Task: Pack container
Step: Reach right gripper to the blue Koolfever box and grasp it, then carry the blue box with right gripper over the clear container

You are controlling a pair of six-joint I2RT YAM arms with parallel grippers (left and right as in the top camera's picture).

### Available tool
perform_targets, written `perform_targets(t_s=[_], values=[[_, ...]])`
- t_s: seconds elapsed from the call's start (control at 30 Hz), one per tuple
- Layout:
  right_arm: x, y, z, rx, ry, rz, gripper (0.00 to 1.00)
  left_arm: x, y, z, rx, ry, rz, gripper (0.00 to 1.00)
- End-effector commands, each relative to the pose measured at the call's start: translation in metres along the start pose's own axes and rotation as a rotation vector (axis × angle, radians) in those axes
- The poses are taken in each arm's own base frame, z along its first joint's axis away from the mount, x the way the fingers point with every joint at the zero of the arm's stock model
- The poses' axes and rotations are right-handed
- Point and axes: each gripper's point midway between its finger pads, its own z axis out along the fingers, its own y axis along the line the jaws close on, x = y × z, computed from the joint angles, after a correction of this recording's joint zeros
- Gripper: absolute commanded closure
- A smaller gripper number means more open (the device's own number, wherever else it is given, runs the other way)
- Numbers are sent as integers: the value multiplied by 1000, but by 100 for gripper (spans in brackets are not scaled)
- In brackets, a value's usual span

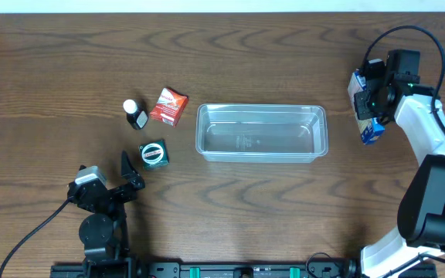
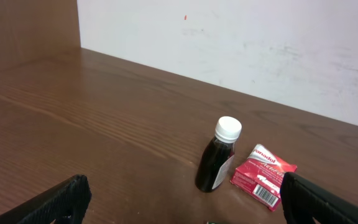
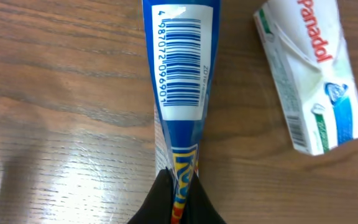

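Well, right end effector (image 3: pixel 178 193): I saw it clenched on a blue packet (image 3: pixel 179 74).
Left end effector (image 1: pixel 130 176): released, facing a bottle (image 2: pixel 219 155).
Container (image 1: pixel 261 107): on the table (image 1: pixel 52 93).

I see table (image 1: pixel 52 77): brown wood grain, slight sheen. Tub (image 1: pixel 261 108): clear glossy plastic. Bottle (image 2: pixel 216 165): dark, shiny; cap (image 2: pixel 228 128) smooth white plastic. Red box (image 2: pixel 263 176), white box (image 3: pixel 312 74): printed card. Blue packet (image 3: pixel 179 62): glossy.
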Motion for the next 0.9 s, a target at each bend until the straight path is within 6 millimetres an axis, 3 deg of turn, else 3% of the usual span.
perform_targets(t_s=[0.0,0.13,0.23,0.37,0.5,0.57,0.67,0.73,0.87], values=[[-21,-18,-37,74,-93,54,99,19,5,2,-14,47,26,2],[-42,-22,-88,108,-223,53,98,19,5,2,-14,47,26,2],[-58,-11,-136,99,-350,30,99,19,5,2,-14,47,26,2],[-72,36,-205,-16,-532,-118,99,19,5,2,-14,47,26,2],[-62,95,-258,-123,-638,-295,99,19,5,2,-14,47,26,2],[-51,121,-272,-162,-651,-395,99,19,5,2,-14,47,26,2],[-31,157,-278,-215,-630,-571,99,19,5,2,-14,47,26,2],[-20,171,-274,-221,-601,-678,99,19,5,2,-14,47,26,2],[-11,181,-259,-182,-536,-807,99,19,5,2,-14,47,26,2]])
